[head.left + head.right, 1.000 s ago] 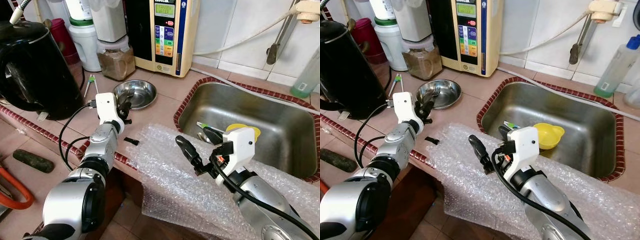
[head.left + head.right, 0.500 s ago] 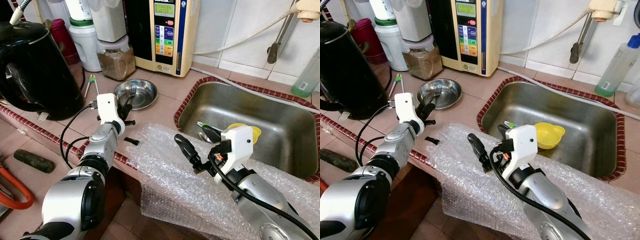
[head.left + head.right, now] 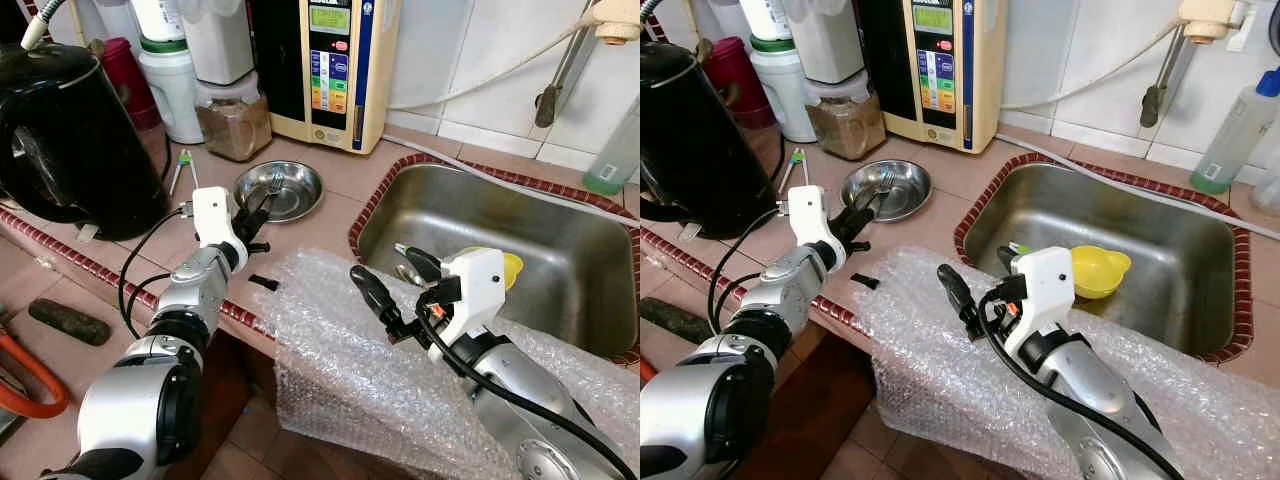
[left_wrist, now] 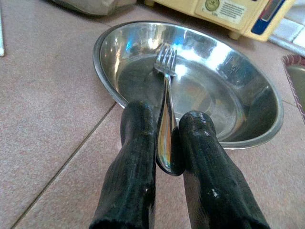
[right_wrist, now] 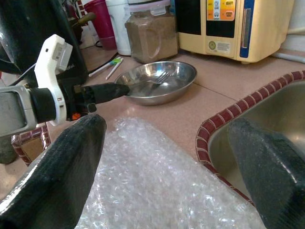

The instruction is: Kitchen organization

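Note:
A steel fork (image 4: pixel 166 90) is pinched between the fingers of my left gripper (image 3: pixel 255 212), which is shut on its handle. The tines rest inside a shallow steel bowl (image 3: pixel 305 195) on the tiled counter (image 3: pixel 330 215); the bowl's rim (image 4: pixel 107 71) lies just beyond the fingertips. My right gripper (image 3: pixel 398 285) hovers open over a sheet of bubble wrap (image 3: pixel 340 350) at the counter's front edge, beside the sink (image 3: pixel 560 300), with nothing between its fingers (image 5: pixel 62 171).
A black kettle (image 3: pixel 70 140) stands at the left. A jar of brown powder (image 3: pixel 232 122), a white container (image 3: pixel 170 85) and a water purifier (image 3: pixel 335 60) line the back. A yellow cup (image 3: pixel 1098 268) lies in the sink. A small black piece (image 3: pixel 263 283) lies by the bubble wrap.
The steel bowl has slid a little to the right with the fork tines in it, as the left gripper edged forward. The right gripper has barely shifted.

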You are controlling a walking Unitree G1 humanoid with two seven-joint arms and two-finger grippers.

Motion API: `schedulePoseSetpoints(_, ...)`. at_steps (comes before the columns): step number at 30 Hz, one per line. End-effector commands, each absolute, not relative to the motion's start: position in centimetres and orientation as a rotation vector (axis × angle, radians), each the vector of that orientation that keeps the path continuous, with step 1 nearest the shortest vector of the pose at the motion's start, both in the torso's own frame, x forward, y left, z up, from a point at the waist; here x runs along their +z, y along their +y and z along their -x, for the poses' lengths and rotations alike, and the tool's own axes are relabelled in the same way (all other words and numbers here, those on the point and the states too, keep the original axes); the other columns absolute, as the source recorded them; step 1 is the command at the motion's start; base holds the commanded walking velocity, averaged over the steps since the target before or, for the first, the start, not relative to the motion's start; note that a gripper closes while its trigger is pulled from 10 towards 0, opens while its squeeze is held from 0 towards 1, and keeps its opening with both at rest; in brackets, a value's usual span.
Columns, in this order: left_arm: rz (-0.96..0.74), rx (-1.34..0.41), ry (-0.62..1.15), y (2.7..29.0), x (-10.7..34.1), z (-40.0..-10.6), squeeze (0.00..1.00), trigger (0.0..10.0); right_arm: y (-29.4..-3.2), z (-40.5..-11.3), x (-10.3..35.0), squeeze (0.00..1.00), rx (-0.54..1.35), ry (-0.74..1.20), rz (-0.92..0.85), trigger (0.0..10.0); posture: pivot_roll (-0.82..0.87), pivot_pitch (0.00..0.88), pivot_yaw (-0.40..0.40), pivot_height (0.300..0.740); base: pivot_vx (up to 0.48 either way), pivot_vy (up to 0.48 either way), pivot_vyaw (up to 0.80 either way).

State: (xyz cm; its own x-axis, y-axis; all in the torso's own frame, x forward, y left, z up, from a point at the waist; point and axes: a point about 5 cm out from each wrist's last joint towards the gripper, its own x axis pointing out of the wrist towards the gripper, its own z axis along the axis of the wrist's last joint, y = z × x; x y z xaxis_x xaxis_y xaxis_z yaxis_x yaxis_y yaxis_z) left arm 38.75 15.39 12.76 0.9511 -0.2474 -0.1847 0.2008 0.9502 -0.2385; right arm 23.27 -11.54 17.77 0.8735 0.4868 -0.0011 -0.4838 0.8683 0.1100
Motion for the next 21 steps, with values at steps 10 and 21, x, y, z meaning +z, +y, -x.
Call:
schedulePoseSetpoints(10, 0.169, -0.308, 0.309, 16.2, 12.8, -37.3, 0.00, 0.0, -11.7, -23.8, 18.0, 0.00, 0.511, 0.009, -0.100, 10.0, -0.15, 0.050, 0.088, 0.740, 0.000, 0.000, 0.00)
schedulePoseSetpoints(21, 0.128, -0.380, 0.338, 16.1, 15.3, -33.7, 0.00, 0.0, -11.7, -24.0, 17.9, 0.00, 0.512, 0.009, -0.098, 10.0, -0.12, 0.053, 0.088, 0.740, 0.000, 0.000, 0.00)
